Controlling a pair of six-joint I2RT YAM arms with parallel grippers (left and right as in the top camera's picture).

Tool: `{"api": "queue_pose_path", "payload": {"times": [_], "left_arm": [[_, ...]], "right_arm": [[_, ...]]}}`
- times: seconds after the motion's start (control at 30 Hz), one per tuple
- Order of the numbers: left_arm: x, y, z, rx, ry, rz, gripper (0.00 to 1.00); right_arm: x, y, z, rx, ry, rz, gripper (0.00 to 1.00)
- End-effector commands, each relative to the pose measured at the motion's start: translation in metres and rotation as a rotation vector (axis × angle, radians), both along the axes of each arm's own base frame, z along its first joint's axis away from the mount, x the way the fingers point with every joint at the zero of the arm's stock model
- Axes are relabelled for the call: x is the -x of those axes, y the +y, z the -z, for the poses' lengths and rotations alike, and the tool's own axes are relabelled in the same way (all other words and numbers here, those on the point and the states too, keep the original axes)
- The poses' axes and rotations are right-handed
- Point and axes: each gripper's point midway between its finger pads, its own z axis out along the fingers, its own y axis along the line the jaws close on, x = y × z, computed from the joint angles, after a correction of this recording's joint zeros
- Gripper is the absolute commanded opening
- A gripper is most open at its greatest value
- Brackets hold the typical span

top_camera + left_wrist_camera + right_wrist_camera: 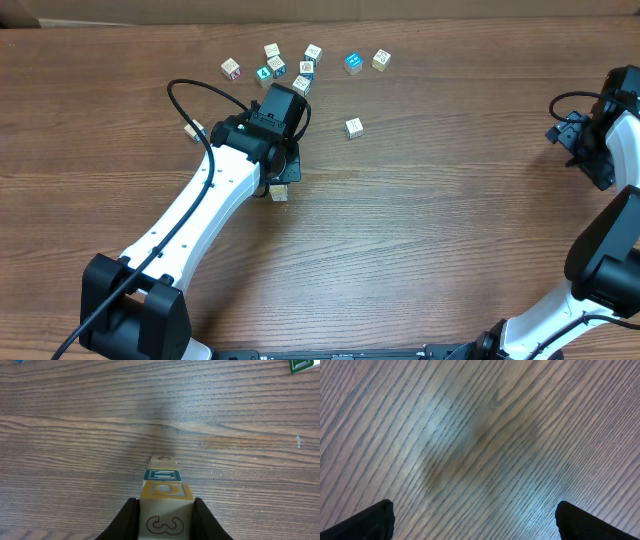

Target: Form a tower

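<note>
From overhead, the white left arm point(205, 205) reaches from the near-left corner of the wooden table point(430, 230) toward its middle. Its wrist is folded down, so the left gripper point(281, 172) points at the tabletop. The tower point(278, 193) shows only as a small pale block peeking out just below the black wrist, and the arm hides the rest. A scatter of loose cubes point(301, 85) lies toward the far edge, well apart from the tower. One single cube point(353, 127) sits on its own to the right of the wrist, and another point(193, 130) to its left. The right arm point(610, 240) stands at the right edge, with the right gripper point(588, 145) held far from all the blocks.

In the left wrist view, the left gripper point(165, 506) is clamped on the top block point(166, 521), one black finger pressed against each side. This pale cube has a yellow ring on its upper face and a brown outlined figure on the face toward the camera. The tower point(163, 476) runs on past it, one block wide: a blue-printed face, then a pale one with a brown figure, lined up with no gaps showing. A green cube point(301, 365) sits at the far right corner.

In the right wrist view, the right gripper point(477, 527) has its two dark fingertips wide apart at the bottom corners, with bare wood grain between them.
</note>
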Motion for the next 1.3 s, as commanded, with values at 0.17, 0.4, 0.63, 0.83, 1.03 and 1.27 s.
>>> {"api": "queue_pose_path", "payload": {"times": [0.17,0.4,0.63,0.83,1.03,1.27], "left_arm": [[-0.0006,0.0014,0.0022,-0.021,-0.004,0.014,0.05],[-0.0007,0.0014,0.0022,-0.021,-0.005,0.014,0.05],[-0.001,0.0021,0.0022,-0.021,-0.005,0.012,0.07],[-0.0011,0.0025,0.0021,-0.023,-0.006,0.011,0.07],[0.0006,0.0042,0.0028,-0.027,0.003,0.009,0.07],[0.0011,0.0043,0.0029,-0.028,0.005,0.009,0.07]], "right_arm": [[-0.0049,-0.0053,-0.0169,0.027,-0.041,0.002,1.0],[-0.0049,-0.0053,-0.0169,0.027,-0.041,0.002,1.0],[-0.0049,-0.0053,-0.0169,0.027,-0.041,0.002,1.0],[-0.0049,-0.0053,-0.0169,0.027,-0.041,0.002,1.0],[-0.0049,-0.0053,-0.0169,0.027,-0.041,0.002,1.0],[-0.0049,-0.0053,-0.0169,0.027,-0.041,0.002,1.0]]}}
